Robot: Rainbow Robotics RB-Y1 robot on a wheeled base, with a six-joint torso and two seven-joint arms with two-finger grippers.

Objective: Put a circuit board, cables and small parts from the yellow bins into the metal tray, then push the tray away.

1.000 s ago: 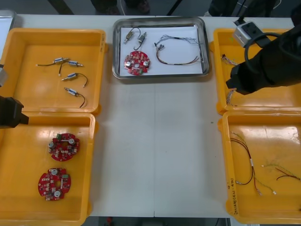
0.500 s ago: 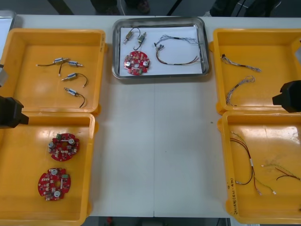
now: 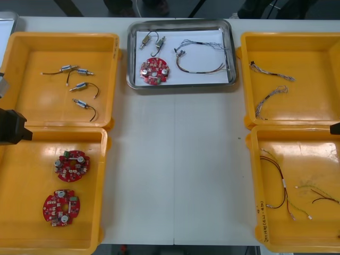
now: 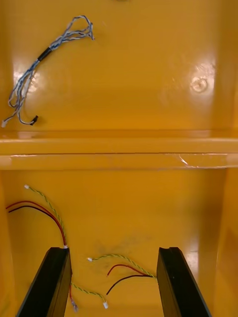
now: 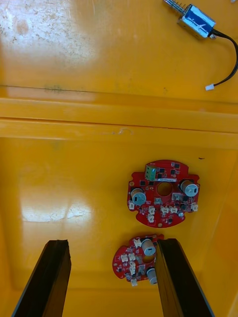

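The metal tray (image 3: 180, 85) stands at the table's far middle, white inside. It holds a round red circuit board (image 3: 154, 70), two small metal parts (image 3: 153, 40) and cables (image 3: 204, 56). My left gripper (image 5: 111, 280) is open above the near left yellow bin (image 5: 59, 198); two red circuit boards (image 5: 163, 193) (image 5: 135, 260) lie beyond and beside its fingers. My right gripper (image 4: 113, 285) is open over the near right yellow bin (image 4: 148, 208), with red, black and yellow cables (image 4: 121, 267) lying between its fingers. Neither gripper holds anything.
The far left bin (image 3: 32, 69) holds several small metal parts (image 3: 79, 87) with black leads. The far right bin (image 3: 308, 101) holds twisted blue and white cables (image 3: 271, 95). My left arm (image 3: 10, 126) sits at the left edge, my right arm (image 3: 335, 128) at the right edge.
My right arm has pulled back from over the far right bin to the table's right edge, uncovering that bin's cables. The left arm has not moved.
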